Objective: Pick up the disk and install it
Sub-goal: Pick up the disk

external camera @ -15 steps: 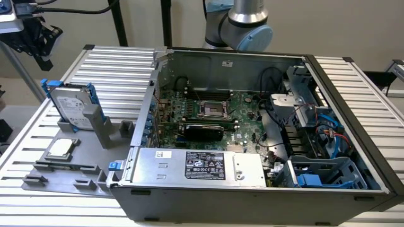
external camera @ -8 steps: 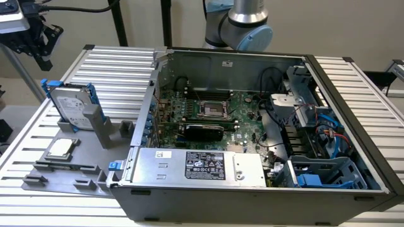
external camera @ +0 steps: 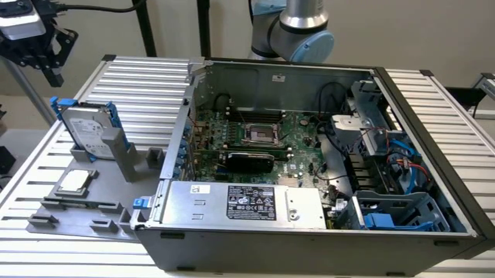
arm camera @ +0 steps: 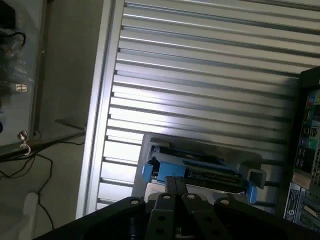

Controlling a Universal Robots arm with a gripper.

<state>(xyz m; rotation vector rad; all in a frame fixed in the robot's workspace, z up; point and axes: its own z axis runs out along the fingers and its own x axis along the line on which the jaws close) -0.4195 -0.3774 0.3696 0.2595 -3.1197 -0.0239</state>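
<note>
Slatted table (external camera: 147, 81): disk (external camera: 83, 128) below jaws

Lighting the exterior view softly and evenly from above, casting only faint shadows on the slatted table (external camera: 143, 87). Dimming inside the computer case (external camera: 279, 74), darkening most along its wall on the exterior view's right. Glaring white across the table's slats (arm camera: 150, 107) in the wrist view, washing out the ribs there. Falling into deep shadow over the gripper (arm camera: 175, 184), rendering it nearly black.
</note>
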